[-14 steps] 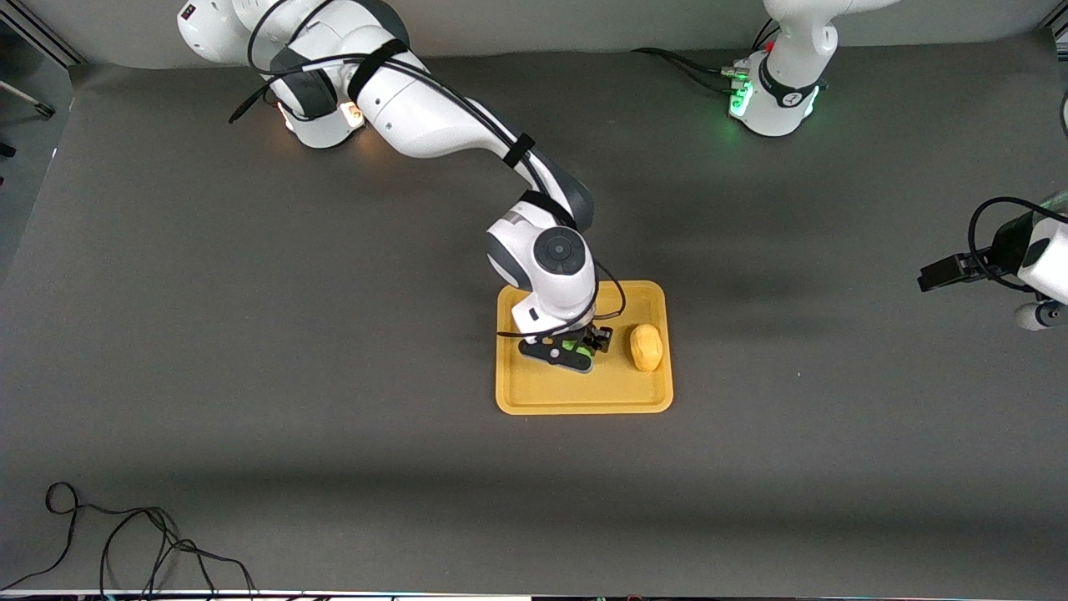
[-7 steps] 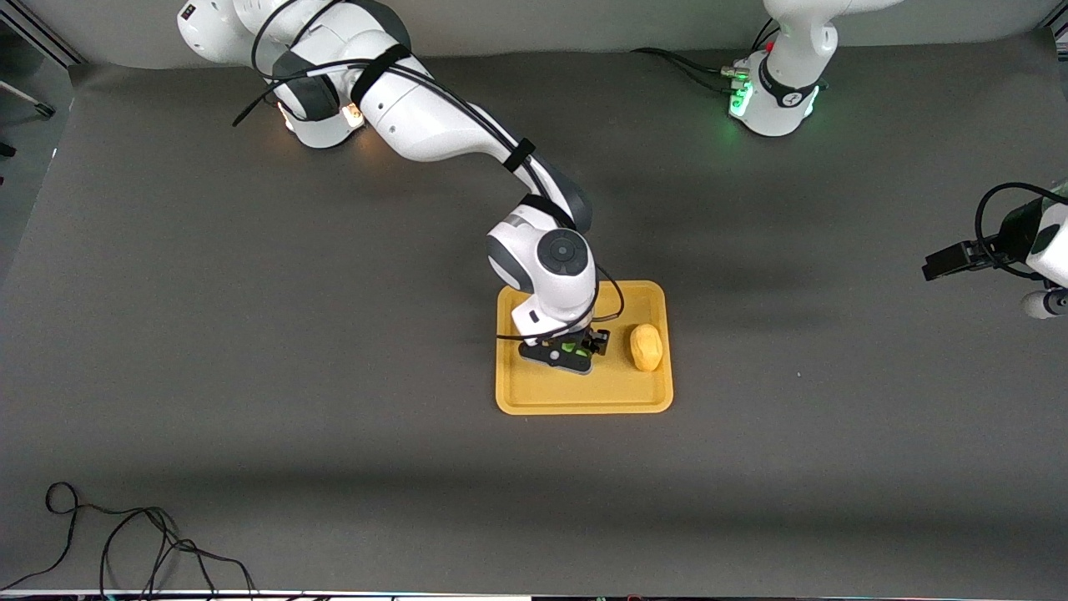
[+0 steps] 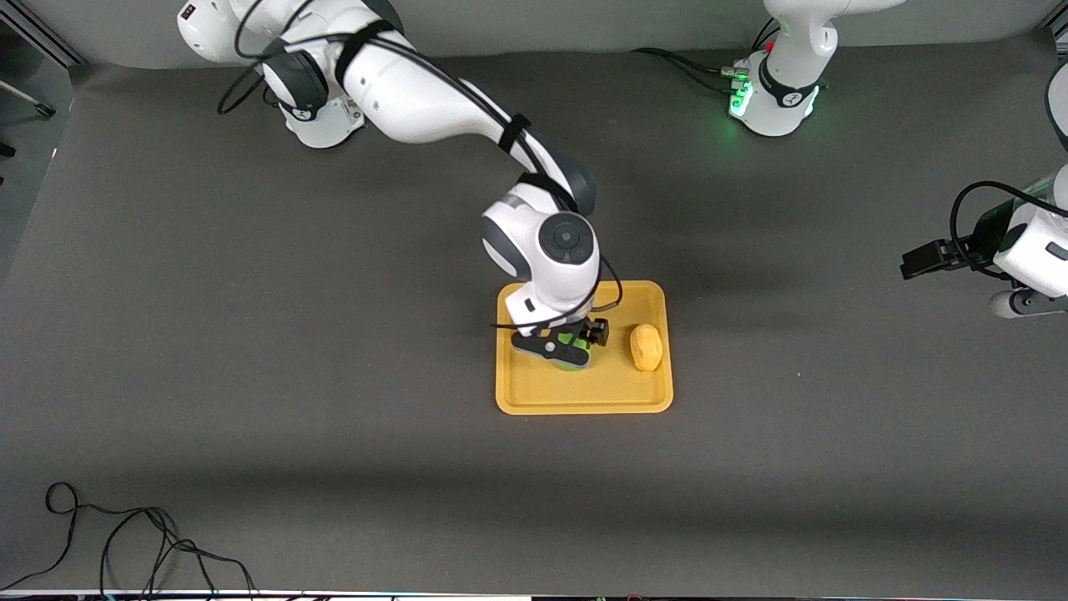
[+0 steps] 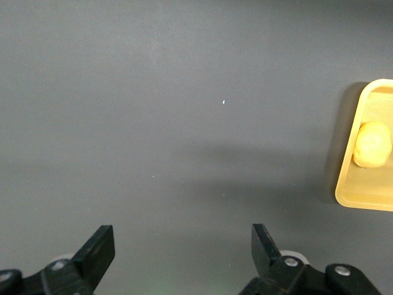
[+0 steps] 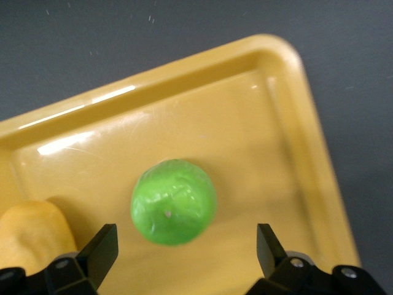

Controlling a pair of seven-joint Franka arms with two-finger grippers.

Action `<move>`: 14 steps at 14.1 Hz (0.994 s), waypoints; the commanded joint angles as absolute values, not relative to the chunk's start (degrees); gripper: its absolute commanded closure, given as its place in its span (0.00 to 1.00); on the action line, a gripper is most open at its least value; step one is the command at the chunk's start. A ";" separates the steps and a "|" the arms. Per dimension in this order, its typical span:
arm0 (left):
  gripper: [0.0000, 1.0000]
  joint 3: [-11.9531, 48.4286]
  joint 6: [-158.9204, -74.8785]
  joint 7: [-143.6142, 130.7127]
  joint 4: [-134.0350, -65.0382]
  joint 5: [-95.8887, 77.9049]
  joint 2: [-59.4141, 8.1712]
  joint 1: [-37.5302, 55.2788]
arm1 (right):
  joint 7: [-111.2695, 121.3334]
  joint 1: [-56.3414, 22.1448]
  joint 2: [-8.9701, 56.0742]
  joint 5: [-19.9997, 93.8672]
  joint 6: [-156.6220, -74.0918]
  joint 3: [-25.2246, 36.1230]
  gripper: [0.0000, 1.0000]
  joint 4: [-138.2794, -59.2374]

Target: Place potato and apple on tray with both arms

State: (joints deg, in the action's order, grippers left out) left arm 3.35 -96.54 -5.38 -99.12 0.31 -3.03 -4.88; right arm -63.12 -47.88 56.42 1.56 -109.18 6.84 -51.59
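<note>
While the right gripper [image 3: 570,349] hangs low over the tray [image 3: 584,399], its fingers [image 5: 98,253] are spread wide with the apple [image 5: 174,201] lying free between them on the tray floor, touched by neither. One apple and one potato [image 3: 647,347] rest on the single tray, the potato just beside the apple toward the left arm's end of the table. Both sit around the middle of the table. Out by the table edge at its own end, the left gripper [image 4: 183,255] waits spread wide and empty over bare tabletop.
</note>
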 commanded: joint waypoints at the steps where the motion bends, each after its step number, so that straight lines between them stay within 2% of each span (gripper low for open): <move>1: 0.01 2.90 -96.06 -5.01 -98.53 0.88 -2.29 -4.48 | -63.29 -45.62 46.53 1.14 -99.18 6.68 0.00 -53.53; 4: 0.01 2.29 -95.63 -4.39 -97.56 0.88 -2.37 -5.27 | -47.88 -41.23 37.39 0.88 -88.97 7.38 0.00 -54.66; 6: 0.01 2.37 -96.06 -4.31 -97.47 0.88 -2.64 -5.54 | -37.93 -37.46 29.49 0.62 -83.87 7.91 0.00 -60.70; 9: 0.01 2.46 -95.98 -4.31 -97.03 0.88 -2.55 -5.54 | -26.05 -32.36 17.00 0.44 -84.02 9.58 0.00 -73.61; 11: 0.01 2.64 -95.71 -4.39 -97.03 0.79 -2.55 -5.27 | -18.59 -26.22 9.44 0.53 -86.29 9.49 0.00 -81.79; 14: 0.01 2.90 -95.80 -5.18 -97.03 0.79 -2.46 -4.83 | -8.11 -16.82 2.56 0.53 -88.68 9.05 0.00 -89.37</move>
State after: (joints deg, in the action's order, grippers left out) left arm 2.93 -96.58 -5.19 -97.52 0.49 -2.95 -5.38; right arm -13.24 -21.27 9.45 0.82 -85.18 10.16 -79.95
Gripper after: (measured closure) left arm 0.004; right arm 0.000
